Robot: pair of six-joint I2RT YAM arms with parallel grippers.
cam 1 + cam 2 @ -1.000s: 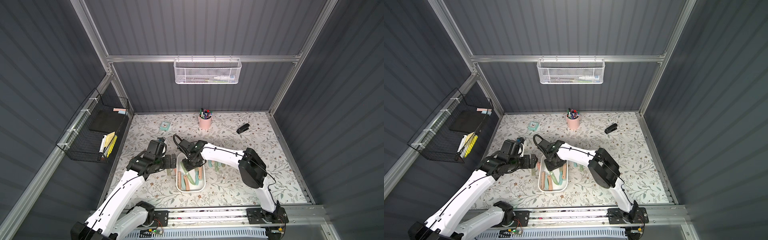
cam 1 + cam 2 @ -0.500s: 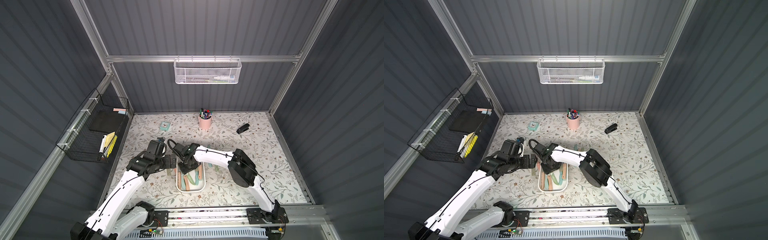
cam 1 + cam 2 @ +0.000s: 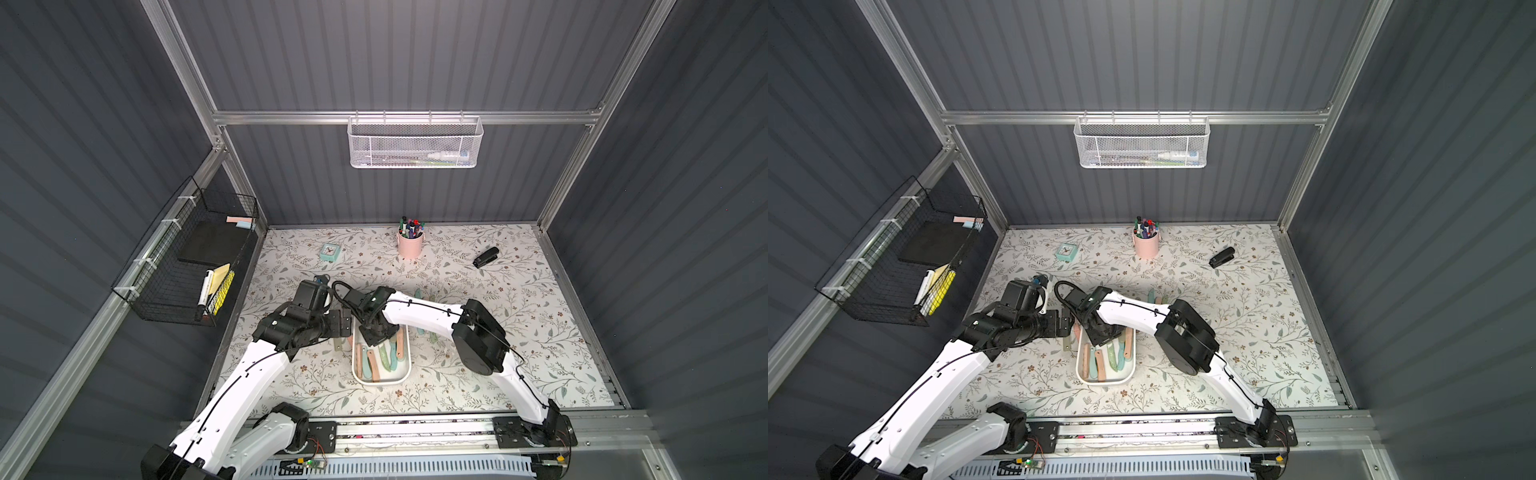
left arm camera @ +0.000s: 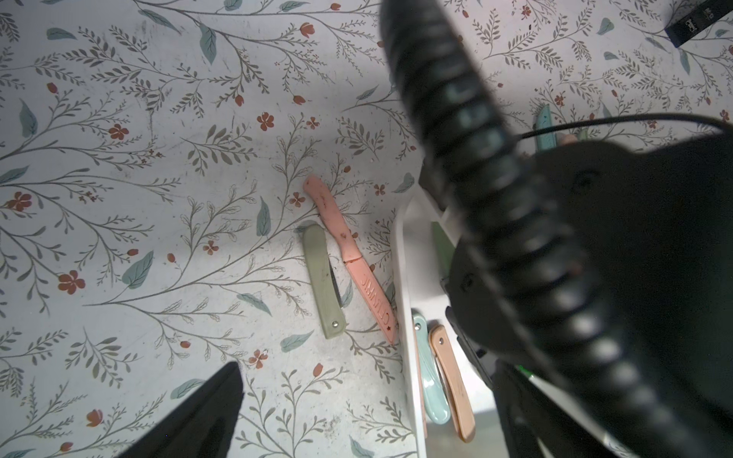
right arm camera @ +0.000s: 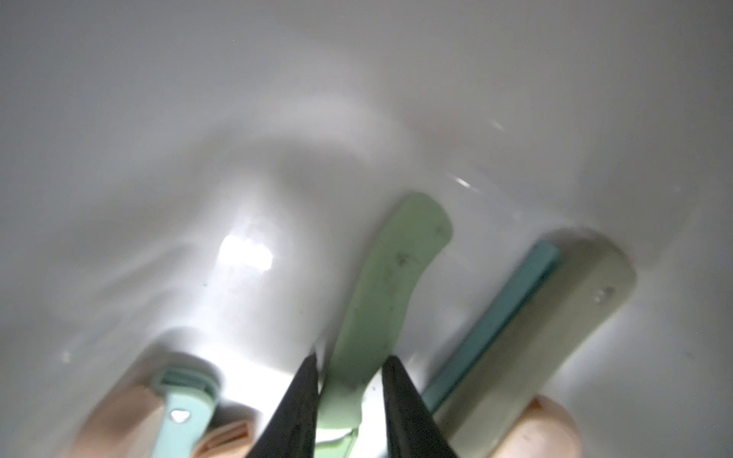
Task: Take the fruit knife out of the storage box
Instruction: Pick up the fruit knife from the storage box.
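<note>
The white storage box [image 3: 380, 383] [image 3: 1104, 383] lies near the table's front middle with several folded and sheathed fruit knives in it. My right gripper [image 3: 376, 337] [image 5: 352, 359] reaches down into its far end. In the right wrist view both black fingers stand on either side of a light green fruit knife [image 5: 380, 289] that lies on the box floor. A teal and an olive knife [image 5: 527, 317] lie beside it. My left gripper [image 3: 344, 324] hangs open just outside the box's far left corner; both fingers show.
A pink knife [image 4: 349, 257] and an olive folding knife [image 4: 323, 281] lie on the table left of the box. More knives [image 3: 432, 336] lie to its right. At the back stand a pink pen cup [image 3: 410, 245], a teal clock [image 3: 330, 251] and a black stapler [image 3: 485, 257].
My right gripper has shifted left over the box's far end, sunk into it and narrowed its jaws around the green knife. The left arm has not moved.
</note>
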